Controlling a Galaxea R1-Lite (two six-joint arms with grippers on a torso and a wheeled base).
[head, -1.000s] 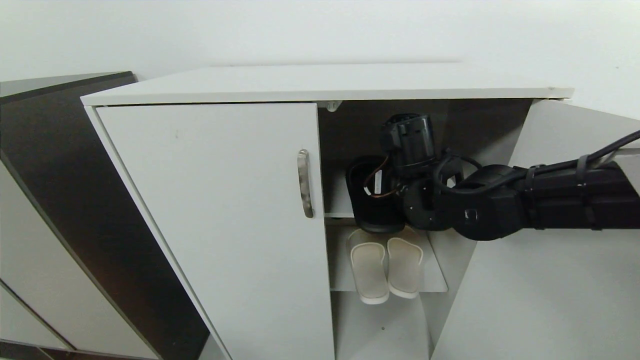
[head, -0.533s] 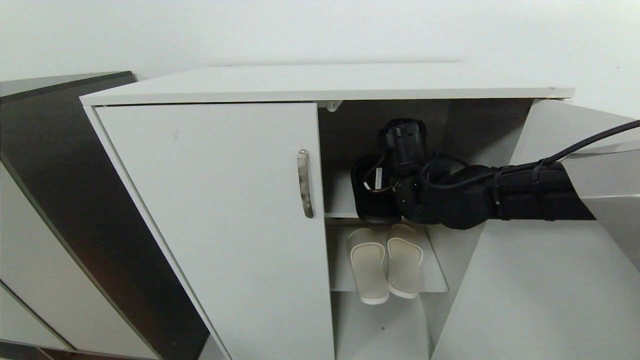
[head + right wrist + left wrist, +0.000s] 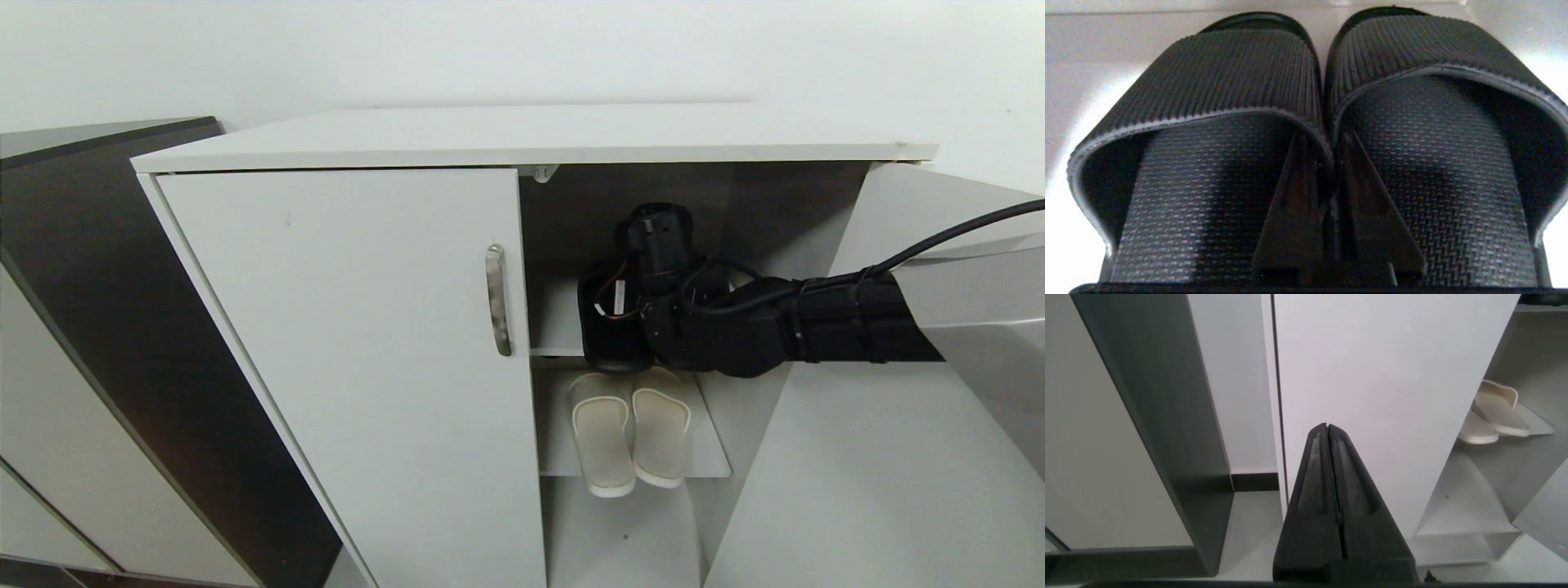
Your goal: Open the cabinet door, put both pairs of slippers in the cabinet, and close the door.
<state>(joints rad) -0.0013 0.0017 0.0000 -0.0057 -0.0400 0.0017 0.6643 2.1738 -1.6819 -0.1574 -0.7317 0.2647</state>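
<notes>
**Head view.** The black slippers [image 3: 608, 327] are a dark pair set side by side on the upper shelf [image 3: 555, 322] of the cabinet [image 3: 522, 135]. Their heels sit at the shelf's front edge. The right arm [image 3: 816, 331] enters past the open right door [image 3: 882, 474], and its wrist covers the pair's right side. Directly below the wrist, the cream slippers [image 3: 629, 429] lie side by side on the lower shelf [image 3: 714, 461], with their heels slightly overhanging its front. To the left of the wrist, the left door [image 3: 351, 351] is closed and carries a metal handle [image 3: 498, 300].

**Left wrist view.** The left gripper [image 3: 1326, 429] has its fingers pressed flat together with nothing between them. The closed left door stands just beyond it, and the cream slippers are farther off on their shelf.

**Right wrist view.** The right gripper [image 3: 1327, 188] is closed to a narrow gap. It pinches the adjoining inner edges of the black slippers (one edge from each slipper). The straps are ribbed and the footbeds carry a fine woven texture. The white shelf surface shows beyond the toes.
</notes>
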